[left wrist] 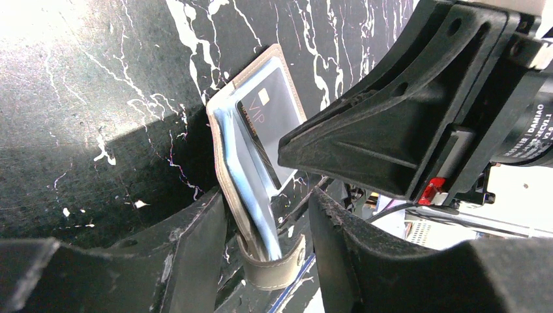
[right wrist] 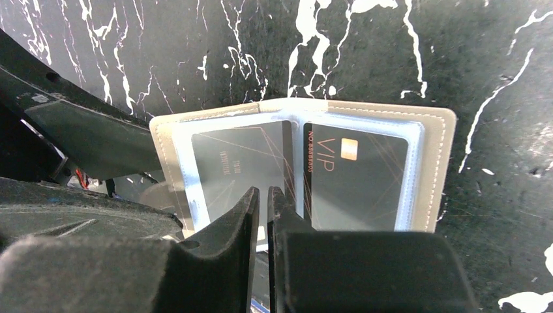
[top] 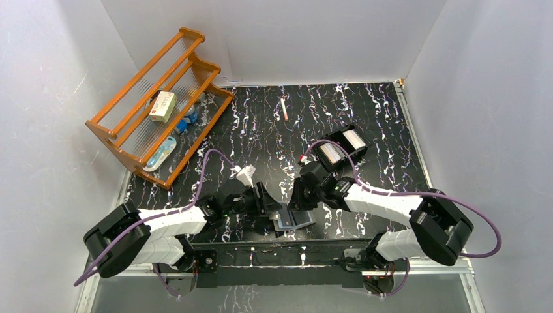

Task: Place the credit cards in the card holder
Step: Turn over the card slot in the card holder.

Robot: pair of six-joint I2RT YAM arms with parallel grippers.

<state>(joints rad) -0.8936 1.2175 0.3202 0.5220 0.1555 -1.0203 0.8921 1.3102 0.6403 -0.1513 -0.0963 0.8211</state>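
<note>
One card holder (right wrist: 433, 163) lies open on desk (top: 261, 124) near front edge, two dark credit cards (right wrist: 355, 176) in its pockets. Right fingers (right wrist: 235, 228) nearly closed, empty, over it beside its middle fold. Left fingers (left wrist: 195, 261) apart, straddling its strap (left wrist: 274, 270).

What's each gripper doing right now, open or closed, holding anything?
Left gripper: open, jaws apart on either side of the card holder at its strap end.
Right gripper: closed, holding nothing, tips over the card holder.

Card holder (right wrist: 372, 109) nr table (right wrist: 508, 98) front edge — 2 credit cards (right wrist: 355, 179) inside.
</note>
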